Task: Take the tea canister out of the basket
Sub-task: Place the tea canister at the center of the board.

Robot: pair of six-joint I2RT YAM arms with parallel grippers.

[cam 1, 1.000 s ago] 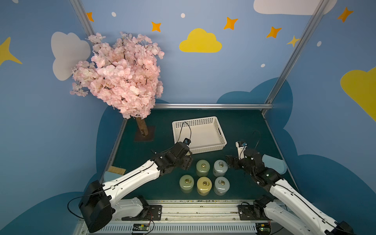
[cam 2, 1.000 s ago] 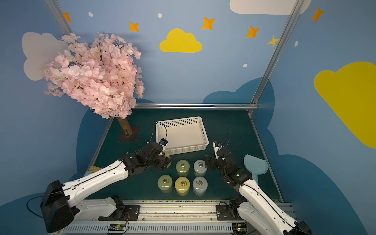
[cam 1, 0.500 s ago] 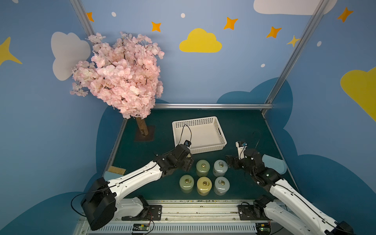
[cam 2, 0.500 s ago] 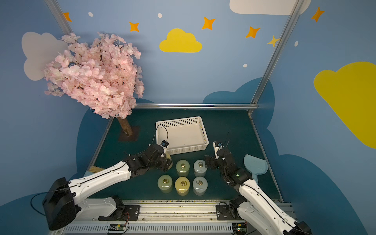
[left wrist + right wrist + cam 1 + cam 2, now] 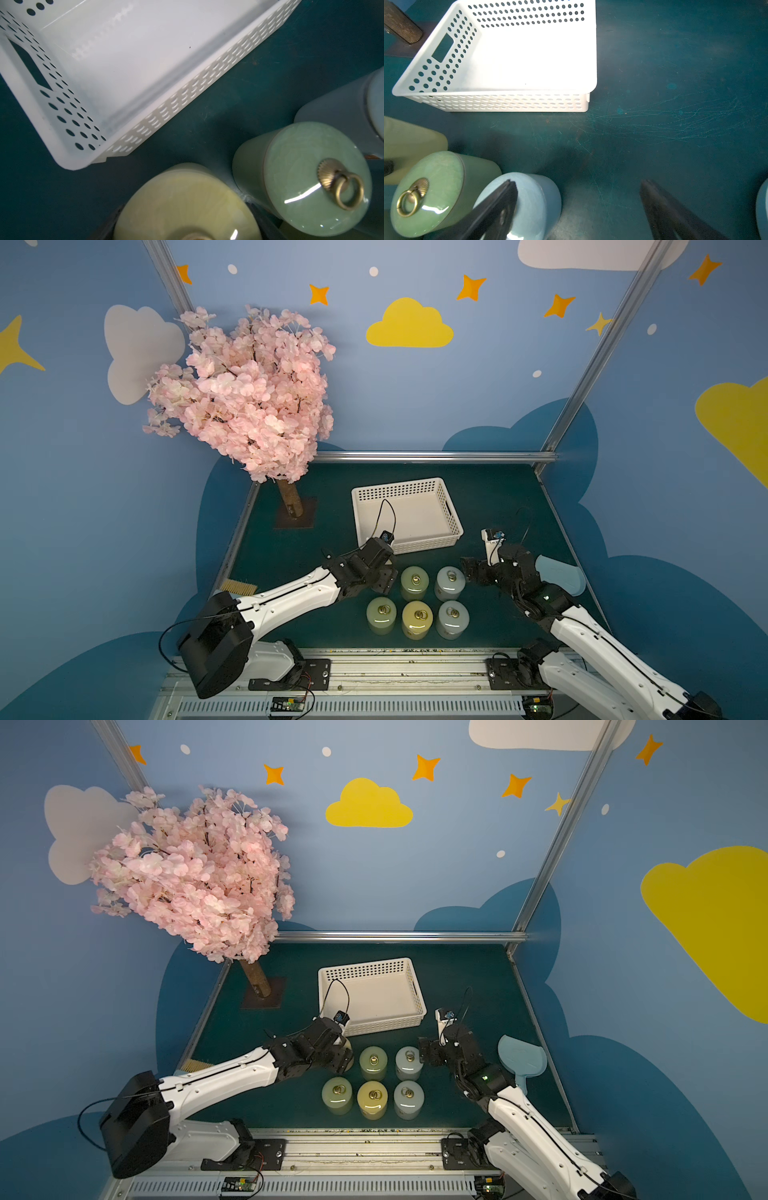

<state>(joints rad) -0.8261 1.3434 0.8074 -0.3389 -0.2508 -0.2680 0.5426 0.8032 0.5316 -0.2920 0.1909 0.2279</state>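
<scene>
Left gripper [image 5: 341, 1052] clamped on pale yellow glazed cylindrical tea canister [image 5: 182, 203], white perforated plastic basket [image 5: 170, 108] just ahead, right gripper [image 5: 577, 182] wide open, holding nothing.

No writing, label or number is readable anywhere (plain basket [image 5: 399, 491] walls included).

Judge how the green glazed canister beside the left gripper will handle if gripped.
The green glazed canister shines, so probably slippery. Crackled glaze suggests ceramic: likely heavy, breakable. Wide and upright, it seems unlikely to tip.
</scene>
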